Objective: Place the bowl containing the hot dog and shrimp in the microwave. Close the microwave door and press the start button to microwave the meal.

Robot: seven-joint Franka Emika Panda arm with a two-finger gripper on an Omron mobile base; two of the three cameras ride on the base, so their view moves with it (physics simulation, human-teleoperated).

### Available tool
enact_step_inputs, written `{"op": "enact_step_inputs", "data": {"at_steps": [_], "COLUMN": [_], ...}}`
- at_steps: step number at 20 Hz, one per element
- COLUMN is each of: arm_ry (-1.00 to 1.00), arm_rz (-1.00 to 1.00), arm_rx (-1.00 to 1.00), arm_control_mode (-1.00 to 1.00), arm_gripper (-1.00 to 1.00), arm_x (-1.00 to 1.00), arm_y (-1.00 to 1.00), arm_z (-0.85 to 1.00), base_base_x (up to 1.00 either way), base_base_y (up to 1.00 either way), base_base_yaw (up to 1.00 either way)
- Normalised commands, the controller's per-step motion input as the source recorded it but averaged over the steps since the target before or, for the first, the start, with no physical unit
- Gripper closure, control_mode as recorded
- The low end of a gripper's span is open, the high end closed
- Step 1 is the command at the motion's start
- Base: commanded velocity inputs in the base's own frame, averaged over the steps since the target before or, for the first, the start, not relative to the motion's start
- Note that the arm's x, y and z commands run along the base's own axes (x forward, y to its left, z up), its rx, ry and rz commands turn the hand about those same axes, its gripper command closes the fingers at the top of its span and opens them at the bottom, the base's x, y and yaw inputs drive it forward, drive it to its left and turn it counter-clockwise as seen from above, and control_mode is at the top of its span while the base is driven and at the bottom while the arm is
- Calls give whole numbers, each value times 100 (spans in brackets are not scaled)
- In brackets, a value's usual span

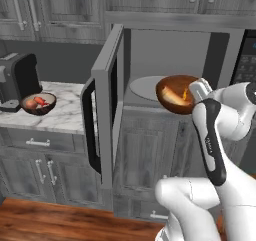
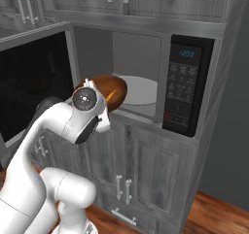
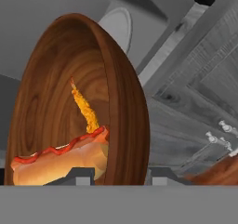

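My arm rises from the base and bends forward at the elbow, wrist reaching toward the cabinet front. My gripper has one finger on each side of the bowl rim, clamped on it and holding it tilted

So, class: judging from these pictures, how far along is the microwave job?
Done: the microwave door stands open and the bowl is off the counter. In hand: the tool grips its rim, carrying the hot dog and shrimp to the microwave opening. Left: setting it on the turntable, shutting the door, pressing start.
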Motion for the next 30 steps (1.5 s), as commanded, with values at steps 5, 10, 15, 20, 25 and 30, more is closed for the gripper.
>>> {"op": "enact_step_inputs", "data": {"at_steps": [5, 10, 15, 20, 25, 30], "arm_ry": [13, 3, 0, 2, 0, 0], "arm_rz": [-3, -1, 0, -2, -3, -3], "arm_rx": [16, 10, 0, 0, 0, 0], "arm_control_mode": [-100, -100, -100, -100, -100, -100], "arm_gripper": [100, 100, 100, 100, 100, 100], "arm_x": [61, 71, 82, 82, 70, 64], "arm_y": [-25, -17, 0, 0, -3, -6], "arm_z": [8, -6, -25, -32, -30, -14], "base_base_x": [0, 0, 0, 0, 0, 0], "base_base_y": [0, 0, 0, 0, 0, 0], "base_base_yaw": [0, 0, 0, 0, 0, 0]}}
